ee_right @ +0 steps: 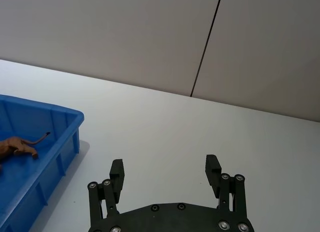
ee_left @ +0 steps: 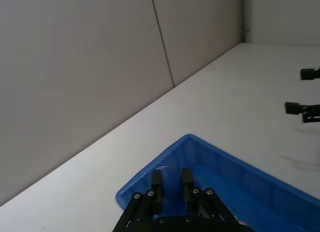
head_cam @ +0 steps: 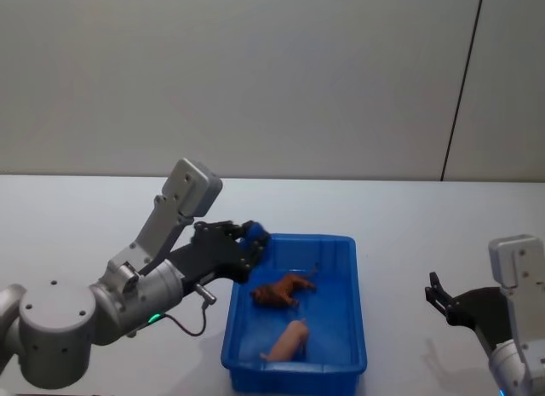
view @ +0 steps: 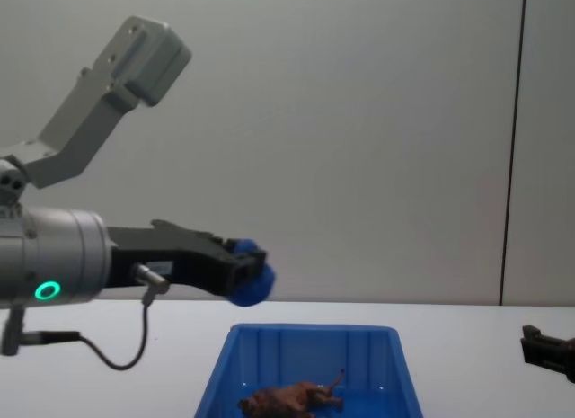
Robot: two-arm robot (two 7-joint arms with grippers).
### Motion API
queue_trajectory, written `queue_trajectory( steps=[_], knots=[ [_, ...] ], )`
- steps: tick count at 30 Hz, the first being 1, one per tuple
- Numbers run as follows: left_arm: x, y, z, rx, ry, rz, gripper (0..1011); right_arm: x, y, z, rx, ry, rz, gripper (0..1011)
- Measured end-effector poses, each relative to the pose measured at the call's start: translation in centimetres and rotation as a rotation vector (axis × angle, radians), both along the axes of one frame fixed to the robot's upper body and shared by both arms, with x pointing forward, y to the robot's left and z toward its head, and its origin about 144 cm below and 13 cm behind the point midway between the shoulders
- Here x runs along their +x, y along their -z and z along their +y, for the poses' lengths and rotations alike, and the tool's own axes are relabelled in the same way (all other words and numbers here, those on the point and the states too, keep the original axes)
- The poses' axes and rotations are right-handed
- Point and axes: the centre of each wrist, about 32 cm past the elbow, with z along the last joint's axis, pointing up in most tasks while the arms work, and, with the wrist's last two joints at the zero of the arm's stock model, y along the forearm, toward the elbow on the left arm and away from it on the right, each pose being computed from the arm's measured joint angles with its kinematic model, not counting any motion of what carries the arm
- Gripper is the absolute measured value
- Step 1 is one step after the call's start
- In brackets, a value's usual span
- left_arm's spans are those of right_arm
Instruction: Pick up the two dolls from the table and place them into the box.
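Observation:
The blue box (head_cam: 294, 239) stands on the white table (head_cam: 77, 217) in front of me. Both dolls lie inside it: the reddish-brown one (head_cam: 281, 291) toward the far end, the pale pink one (head_cam: 289, 339) nearer me. My left gripper (head_cam: 253, 240) hovers above the box's far left corner; its fingers (ee_left: 156, 184) are a little apart with a blue object between them. My right gripper (head_cam: 437, 295) is off to the right of the box, low over the table, open and empty. The brown doll (ee_right: 15, 146) and the box (ee_right: 60, 117) also appear in the right wrist view.
Bare white tabletop surrounds the box on all sides. A grey wall with a dark vertical seam (head_cam: 460, 81) stands behind the table. A thin cable (head_cam: 183, 324) hangs under my left wrist.

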Motion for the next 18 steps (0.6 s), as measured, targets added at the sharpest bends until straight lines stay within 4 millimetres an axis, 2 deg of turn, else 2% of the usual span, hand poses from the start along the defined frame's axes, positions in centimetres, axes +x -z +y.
queue_trajectory(
  steps=[4, 6, 7, 10, 11, 12, 13, 14, 15, 18],
  knots=[
    [0.3, 0.2, -0.4, -0.037, 0.049, 0.003, 334, 0.0, 0.0, 0.0, 0.000, 0.000, 0.000, 1001],
    [0.4, 0.3, -0.6, -0.048, 0.064, 0.004, 367, 0.0, 0.0, 0.0, 0.000, 0.000, 0.000, 1001],
    [0.4, 0.3, -0.6, -0.054, 0.071, 0.004, 436, 0.0, 0.0, 0.0, 0.000, 0.000, 0.000, 1001],
    [0.6, 0.5, -0.9, -0.071, 0.095, 0.005, 496, 0.0, 0.0, 0.0, 0.000, 0.000, 0.000, 1001],
    [0.6, 0.5, -1.0, -0.079, 0.106, 0.005, 556, 0.0, 0.0, 0.0, 0.000, 0.000, 0.000, 1001],
    [0.7, 0.5, -1.0, -0.082, 0.111, 0.005, 566, 0.0, 0.0, 0.0, 0.000, 0.000, 0.000, 1001],
    [0.7, 0.6, -1.1, -0.089, 0.119, 0.005, 617, 0.0, 0.0, 0.0, 0.000, 0.000, 0.000, 1001],
    [0.8, 0.6, -1.1, -0.092, 0.123, 0.005, 617, 0.0, 0.0, 0.0, 0.000, 0.000, 0.000, 1001],
    [0.8, 0.6, -1.1, -0.095, 0.127, 0.005, 674, 0.0, 0.0, 0.0, 0.000, 0.000, 0.000, 1001],
    [0.8, 0.7, -1.3, -0.103, 0.138, 0.006, 754, 0.0, 0.0, 0.0, 0.000, 0.000, 0.000, 1001]
  ],
)
